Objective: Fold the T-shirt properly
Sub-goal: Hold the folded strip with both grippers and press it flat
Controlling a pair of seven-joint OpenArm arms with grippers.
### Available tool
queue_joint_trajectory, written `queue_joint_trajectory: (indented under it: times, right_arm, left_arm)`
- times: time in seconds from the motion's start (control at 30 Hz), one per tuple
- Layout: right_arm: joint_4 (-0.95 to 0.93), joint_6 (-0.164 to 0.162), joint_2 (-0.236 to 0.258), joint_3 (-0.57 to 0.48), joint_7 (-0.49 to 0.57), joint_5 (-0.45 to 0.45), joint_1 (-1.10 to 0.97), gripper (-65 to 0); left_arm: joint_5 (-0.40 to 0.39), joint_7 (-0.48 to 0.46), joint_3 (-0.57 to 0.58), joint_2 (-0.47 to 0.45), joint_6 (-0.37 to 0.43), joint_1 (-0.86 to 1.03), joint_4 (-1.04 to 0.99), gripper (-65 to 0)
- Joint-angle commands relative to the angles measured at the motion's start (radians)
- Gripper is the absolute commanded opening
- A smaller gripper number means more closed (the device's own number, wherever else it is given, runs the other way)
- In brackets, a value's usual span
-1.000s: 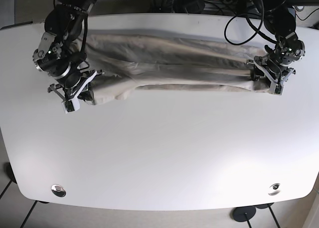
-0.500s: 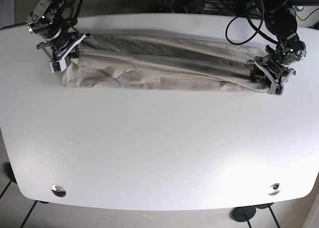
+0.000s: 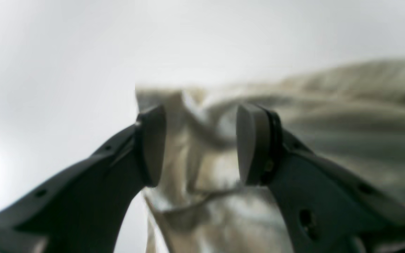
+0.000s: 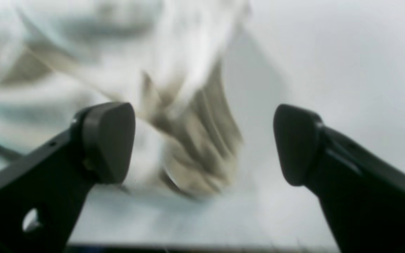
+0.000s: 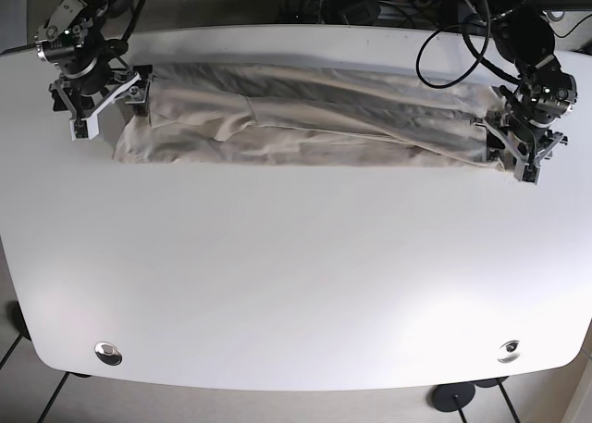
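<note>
The beige T-shirt [image 5: 305, 118] lies stretched in a long rumpled band across the far side of the white table [image 5: 296, 275]; no print or label readable on it; the left gripper [image 3: 199, 144] hovers above the cloth, its half-spread pads empty; the right gripper [image 4: 202, 140] hangs wide open at the shirt's other end, blurred cloth beyond.

A white table [image 5: 296, 275] carries the beige T-shirt [image 5: 305, 127] stretched along its far edge.
</note>
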Motion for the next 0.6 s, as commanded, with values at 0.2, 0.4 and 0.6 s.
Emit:
queue_joint_trajectory:
  times: [0.2, 0.4, 0.6]
  right_arm:
    - [-0.033, 0.009, 0.008, -0.171, 0.018, 0.079, -0.012, -24.4]
    - [-0.289, 0.009, 0.071, -0.171, 0.07, 0.079, -0.01, -62.5]
    - [-0.52, 0.009, 0.183, -0.173, 0.213, 0.078, 0.103, -59.9]
  left_arm:
    - [-0.002, -0.017, -0.008, 0.009, -0.001, 0.021, -0.05, -35.8]
    - [-0.004, -0.02, -0.01, 0.014, -0.001, 0.061, -0.098, -35.8]
    - [-0.005, -0.023, -0.005, 0.009, -0.001, -0.042, -0.287, -35.8]
